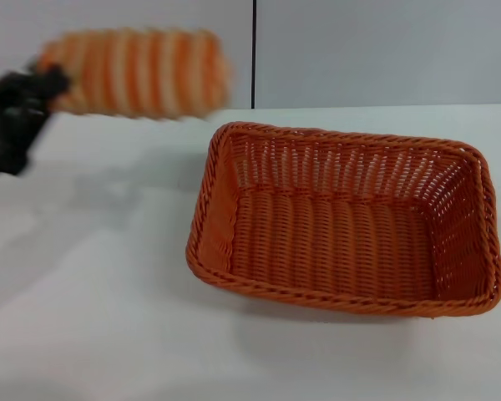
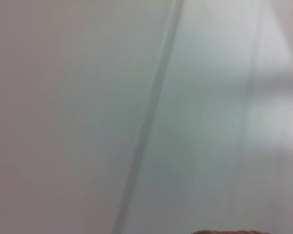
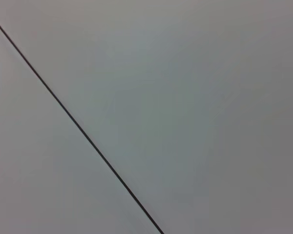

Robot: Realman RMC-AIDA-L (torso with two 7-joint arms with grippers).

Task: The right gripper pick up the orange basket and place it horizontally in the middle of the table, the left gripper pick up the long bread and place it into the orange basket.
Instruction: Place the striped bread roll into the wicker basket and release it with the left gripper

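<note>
The orange basket (image 1: 342,221) lies lengthwise across the white table (image 1: 92,276), right of centre, with nothing inside it. Up at the far left, my left gripper (image 1: 43,88) is shut on one end of the long bread (image 1: 138,73), which hangs in the air, striped side up, high above the table and to the left of the basket. A sliver of the bread (image 2: 229,232) shows at the edge of the left wrist view. My right gripper is out of view; its wrist view shows only a grey wall with a dark seam.
A grey wall with a vertical dark seam (image 1: 254,54) stands behind the table. Bare white tabletop lies to the left of and in front of the basket.
</note>
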